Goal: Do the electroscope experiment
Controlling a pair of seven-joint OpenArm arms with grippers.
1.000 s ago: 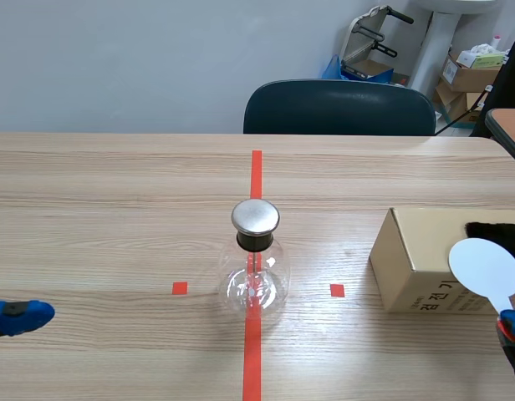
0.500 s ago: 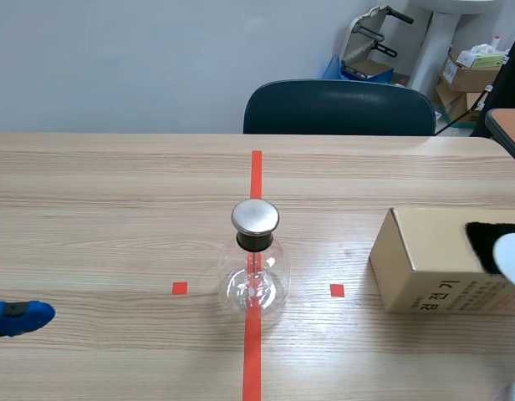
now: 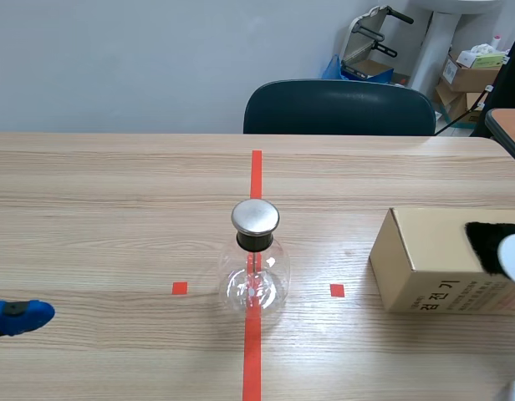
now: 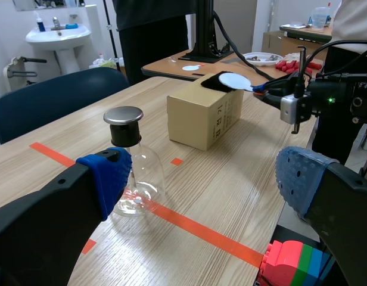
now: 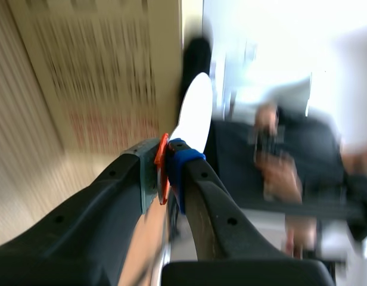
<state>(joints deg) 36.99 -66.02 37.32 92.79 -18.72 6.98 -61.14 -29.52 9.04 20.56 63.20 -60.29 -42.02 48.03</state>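
The left gripper (image 4: 202,179) is held above the table with its fingers spread wide. The electroscope flask (image 3: 254,267) is stood on the red tape line, ahead of that gripper. The white disc (image 5: 194,116) is held over the cardboard box (image 3: 433,259), its orange handle pinched between the pads of the right gripper (image 5: 166,170).

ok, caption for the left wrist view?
Open left gripper before the metal-capped clear glass flask; right gripper holds a white round paddle over a brown cardboard box.
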